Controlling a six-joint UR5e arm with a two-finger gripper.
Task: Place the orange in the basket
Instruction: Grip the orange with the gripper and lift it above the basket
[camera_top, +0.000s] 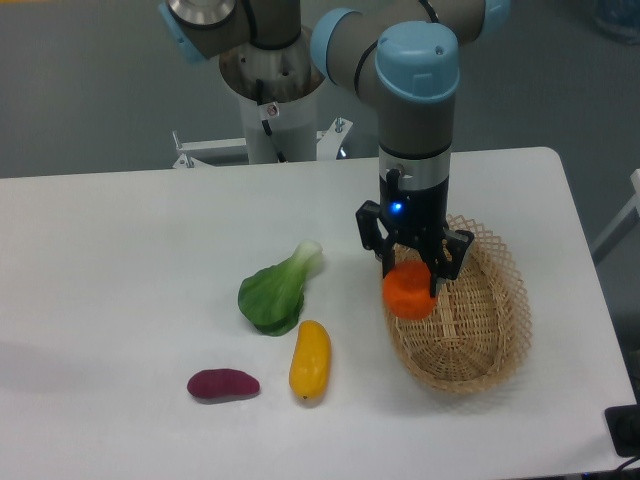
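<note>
The orange (409, 291) is a small round bright fruit held between the black fingers of my gripper (412, 280), which is shut on it. It hangs over the left rim of the basket (495, 345), a light tan oval wicker basket at the right of the table. The arm comes down at a slant from above onto the fruit. The part of the basket's left rim behind the orange is hidden.
A green bok choy (277, 290) lies left of the gripper. In front of it are an elongated yellow-orange mango-like piece (310, 359) and a purple sweet potato (223, 384). The table's right edge runs close beside the basket.
</note>
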